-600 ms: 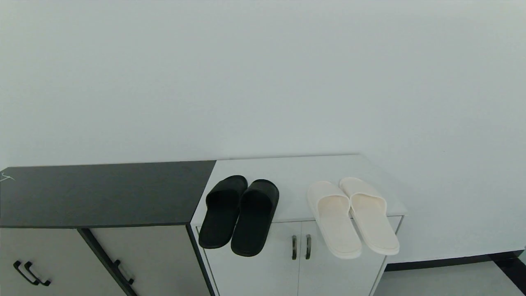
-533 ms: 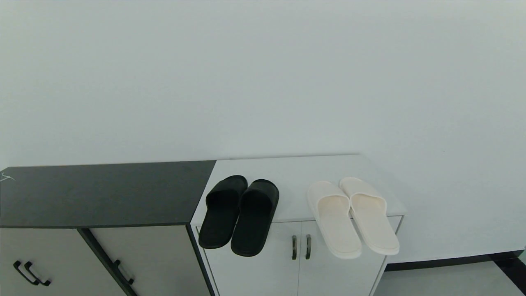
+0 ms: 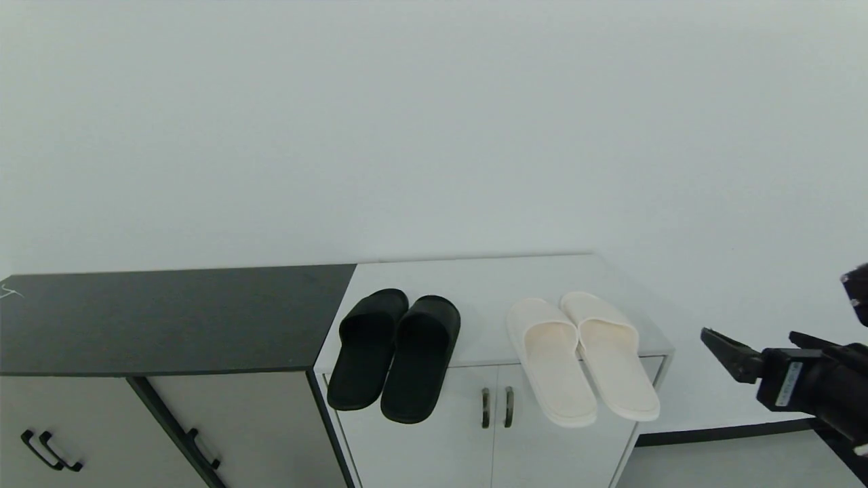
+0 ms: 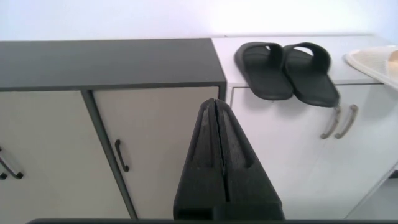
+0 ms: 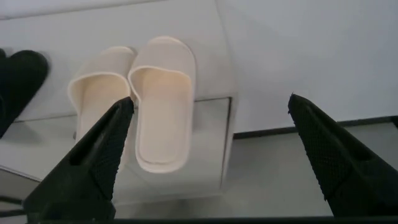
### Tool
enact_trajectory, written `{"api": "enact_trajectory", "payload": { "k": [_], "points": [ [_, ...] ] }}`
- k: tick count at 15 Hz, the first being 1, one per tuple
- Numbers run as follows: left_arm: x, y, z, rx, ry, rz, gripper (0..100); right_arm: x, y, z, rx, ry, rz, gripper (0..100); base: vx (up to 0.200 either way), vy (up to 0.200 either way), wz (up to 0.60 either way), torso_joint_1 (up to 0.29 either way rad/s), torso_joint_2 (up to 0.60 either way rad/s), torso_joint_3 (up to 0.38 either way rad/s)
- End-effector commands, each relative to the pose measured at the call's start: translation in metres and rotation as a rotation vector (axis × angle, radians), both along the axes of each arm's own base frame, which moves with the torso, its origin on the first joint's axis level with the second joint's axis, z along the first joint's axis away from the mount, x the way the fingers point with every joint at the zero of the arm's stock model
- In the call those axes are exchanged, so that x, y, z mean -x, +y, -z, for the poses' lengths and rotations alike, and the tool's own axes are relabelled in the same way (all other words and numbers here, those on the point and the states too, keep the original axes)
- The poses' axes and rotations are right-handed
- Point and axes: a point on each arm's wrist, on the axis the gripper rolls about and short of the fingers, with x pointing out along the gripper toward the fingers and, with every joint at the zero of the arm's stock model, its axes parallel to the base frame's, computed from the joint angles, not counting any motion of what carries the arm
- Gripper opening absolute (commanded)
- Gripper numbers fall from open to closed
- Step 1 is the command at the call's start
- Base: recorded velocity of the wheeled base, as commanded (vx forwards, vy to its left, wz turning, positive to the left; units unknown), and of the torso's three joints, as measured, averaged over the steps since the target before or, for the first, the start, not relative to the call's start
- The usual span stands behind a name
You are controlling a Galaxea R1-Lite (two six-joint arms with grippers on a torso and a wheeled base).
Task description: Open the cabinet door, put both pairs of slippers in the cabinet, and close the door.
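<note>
R gripper (image 3: 748,333), spread wide, was brought in near white slippers (image 3: 583,359); L gripper (image 4: 216,104) clenched empty; cabinet door (image 3: 441,454) not opened yet.

Left hand (image 4: 214,104) and right hand (image 5: 210,102) are matte black with tapered, wedge-shaped fingers (image 5: 336,162) and finely dimpled pads (image 4: 239,163); a white label (image 3: 788,383) marks the right wrist housing.

Bright, even light — soft shadows, sharp.
</note>
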Motion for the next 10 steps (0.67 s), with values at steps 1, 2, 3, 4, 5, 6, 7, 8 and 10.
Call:
{"api": "enact_trajectory", "payload": {
  "k": [1,2,3,4,5,6,7,8,10],
  "points": [
    [0.000,0.000,0.000,0.000,0.000,0.000,0,-0.036,0.033,0.027,0.032,0.055,-0.038,100,0.000,0.000,0.00,0.000,0.00,0.000],
    [0.000,0.000,0.000,0.000,0.000,0.000,0,-0.051,0.046,0.039,0.021,0.036,-0.048,100,0.000,0.000,0.00,0.000,0.00,0.000],
    [0.000,0.000,0.000,0.000,0.000,0.000,0,-0.062,0.053,0.051,0.025,0.032,-0.033,100,0.000,0.000,0.00,0.000,0.00,0.000],
    [0.000,0.000,0.000,0.000,0.000,0.000,0,-0.070,0.058,0.058,0.029,0.028,-0.016,100,0.000,0.000,0.00,0.000,0.00,0.000],
    [0.000,0.000,0.000,0.000,0.000,0.000,0,-0.078,0.063,0.065,0.027,0.020,-0.008,100,0.000,0.000,0.00,0.000,0.00,0.000],
    [0.000,0.000,0.000,0.000,0.000,0.000,0,-0.087,0.069,0.077,0.021,0.012,-0.013,100,0.000,0.000,0.00,0.000,0.00,0.000],
    [0.000,0.000,0.000,0.000,0.000,0.000,0,-0.094,0.074,0.085,0.019,0.007,-0.015,100,0.000,0.000,0.00,0.000,0.00,0.000],
    [0.000,0.000,0.000,0.000,0.000,0.000,0,-0.103,0.080,0.091,0.010,-0.007,-0.015,100,0.000,0.000,0.00,0.000,0.00,0.000],
    [0.000,0.000,0.000,0.000,0.000,0.000,0,-0.115,0.089,0.098,0.000,-0.021,-0.019,100,0.000,0.000,0.00,0.000,0.00,0.000]
  ]
}}
